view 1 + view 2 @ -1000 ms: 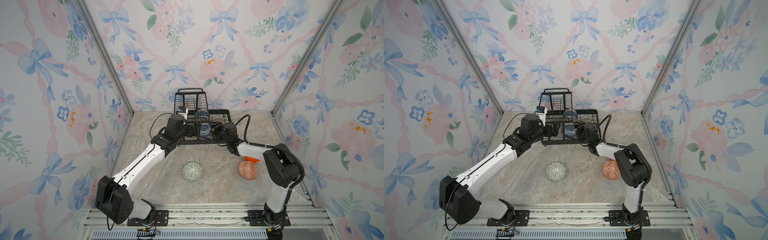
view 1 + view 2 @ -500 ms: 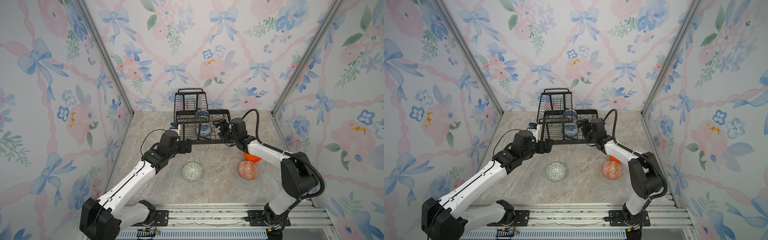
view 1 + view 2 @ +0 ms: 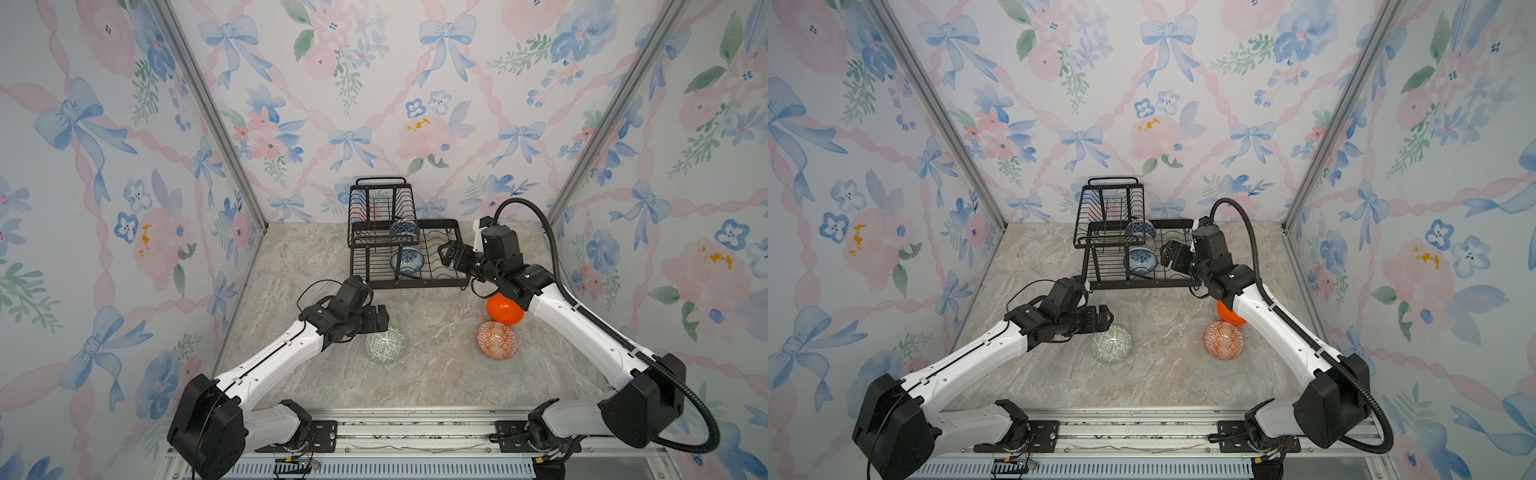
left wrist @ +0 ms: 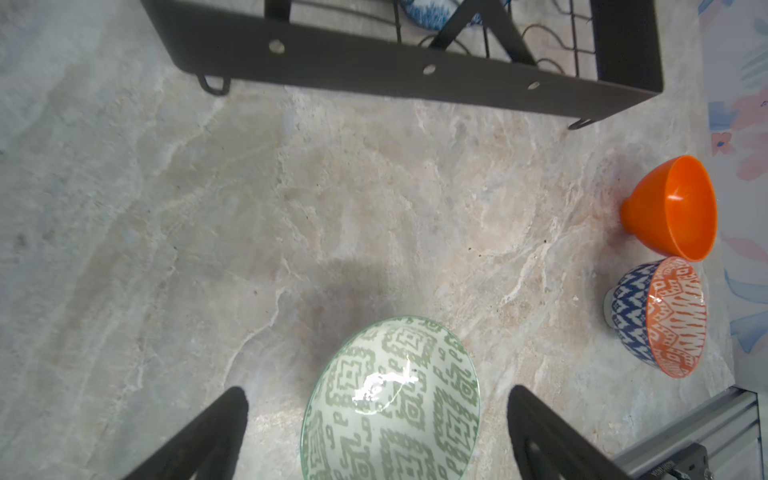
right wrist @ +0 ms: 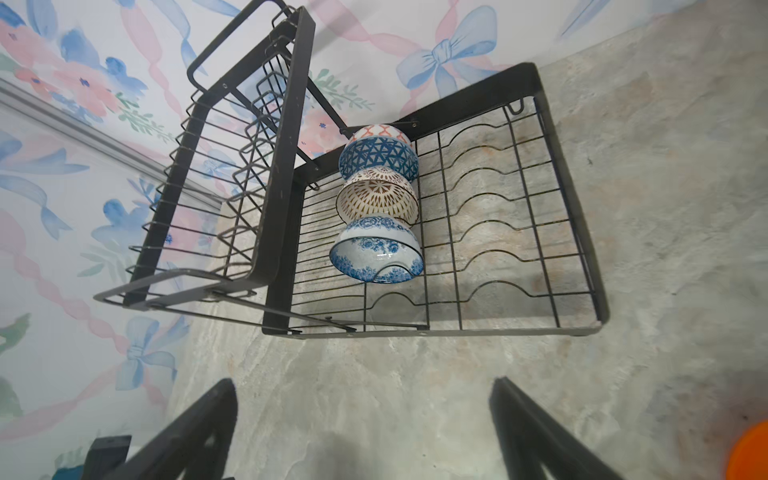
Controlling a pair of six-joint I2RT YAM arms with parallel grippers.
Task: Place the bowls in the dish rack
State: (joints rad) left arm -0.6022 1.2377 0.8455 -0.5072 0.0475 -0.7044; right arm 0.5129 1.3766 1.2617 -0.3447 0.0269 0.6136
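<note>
While three bowls (image 5: 376,199) stand on edge in a row in the dish rack's (image 3: 409,285) low tray, the green bowl (image 3: 385,344), patterned orange bowl (image 3: 497,340) and plain orange bowl (image 3: 502,311) sit mouth-up on the marble table (image 3: 432,378) in front. The right arm (image 3: 582,320) hides part of the plain one. The left gripper (image 3: 383,322) and right gripper (image 3: 445,254) are wide open and empty, inside flowery walls (image 3: 374,83).
</note>
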